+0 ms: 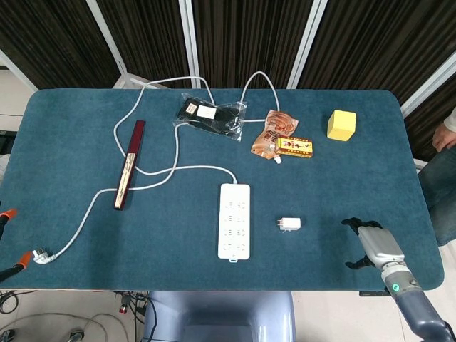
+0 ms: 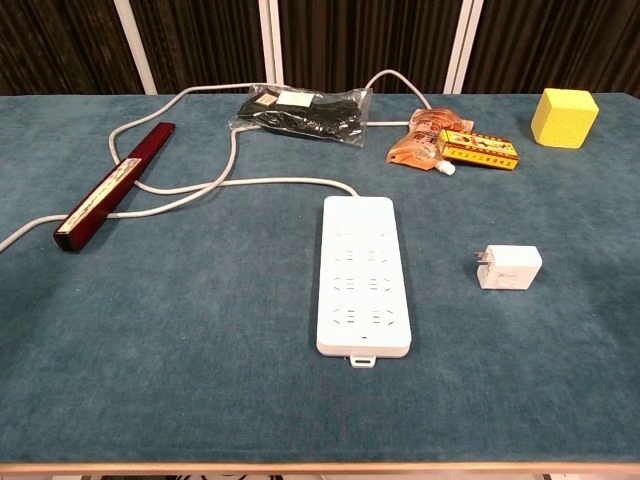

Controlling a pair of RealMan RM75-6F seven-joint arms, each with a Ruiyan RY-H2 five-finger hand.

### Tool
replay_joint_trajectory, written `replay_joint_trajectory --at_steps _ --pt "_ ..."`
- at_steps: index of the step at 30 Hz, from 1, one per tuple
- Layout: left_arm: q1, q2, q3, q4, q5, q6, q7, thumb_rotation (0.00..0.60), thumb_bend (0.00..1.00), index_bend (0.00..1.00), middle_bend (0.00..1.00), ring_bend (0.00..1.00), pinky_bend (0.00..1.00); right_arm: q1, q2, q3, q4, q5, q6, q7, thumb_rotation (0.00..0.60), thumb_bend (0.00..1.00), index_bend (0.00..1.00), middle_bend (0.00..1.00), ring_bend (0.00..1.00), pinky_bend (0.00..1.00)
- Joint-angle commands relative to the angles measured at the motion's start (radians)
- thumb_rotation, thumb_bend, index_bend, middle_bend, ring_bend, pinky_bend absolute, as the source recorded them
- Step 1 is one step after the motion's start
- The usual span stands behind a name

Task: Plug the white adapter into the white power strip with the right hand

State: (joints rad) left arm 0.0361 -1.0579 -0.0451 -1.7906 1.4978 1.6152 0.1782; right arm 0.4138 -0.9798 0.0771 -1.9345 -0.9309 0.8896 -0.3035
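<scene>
Right hand reaching in toward the adapter
Right hand [image 1: 372, 244] hovers empty, fingers apart; white adapter [image 1: 289, 224] lies just to its left on the table, prongs toward the white power strip [image 1: 234, 220] beyond; next comes closing in and gripping it

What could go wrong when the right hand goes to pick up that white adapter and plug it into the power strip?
The white adapter lies flat on its side, prongs toward the white power strip, so the right hand must turn it prongs-down; a loose pinch on the small block could drop it. The strip rests loose on the cloth, and pressing may slide it. A low approach from the table's right might push the adapter instead of gripping it.
</scene>
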Motion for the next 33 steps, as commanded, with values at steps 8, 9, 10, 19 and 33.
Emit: replay_joint_trajectory --at_steps 8,9,10,19,33 --pt "-0.002 -0.001 -0.002 0.001 -0.006 -0.003 0.0 0.6 0.19 0.16 0.0 0.0 0.08 0.128 -0.085 -0.028 -0.006 0.203 0.001 -0.161 0.6 0.22 0.19 0.17 0.23 0.14" --pt "-0.002 0.0 -0.002 0.001 -0.007 -0.003 -0.001 0.6 0.19 0.16 0.0 0.0 0.08 0.136 -0.091 -0.031 -0.009 0.214 0.007 -0.172 0.6 0.22 0.19 0.17 0.23 0.14" --pt "-0.002 0.0 -0.003 0.001 -0.008 -0.004 -0.002 0.6 0.19 0.16 0.0 0.0 0.08 0.143 -0.098 -0.034 -0.011 0.225 0.011 -0.182 0.6 0.22 0.19 0.17 0.23 0.14" --pt "-0.002 0.005 -0.005 0.002 -0.013 -0.005 -0.013 0.6 0.19 0.16 0.0 0.0 0.08 0.211 -0.152 -0.054 -0.026 0.31 0.045 -0.254 0.6 0.22 0.19 0.17 0.23 0.14" --pt "-0.004 0.004 -0.006 0.003 -0.017 -0.007 -0.013 0.6 0.19 0.16 0.0 0.0 0.08 0.279 -0.19 -0.068 -0.023 0.396 0.044 -0.268 0.6 0.22 0.19 0.17 0.23 0.14"
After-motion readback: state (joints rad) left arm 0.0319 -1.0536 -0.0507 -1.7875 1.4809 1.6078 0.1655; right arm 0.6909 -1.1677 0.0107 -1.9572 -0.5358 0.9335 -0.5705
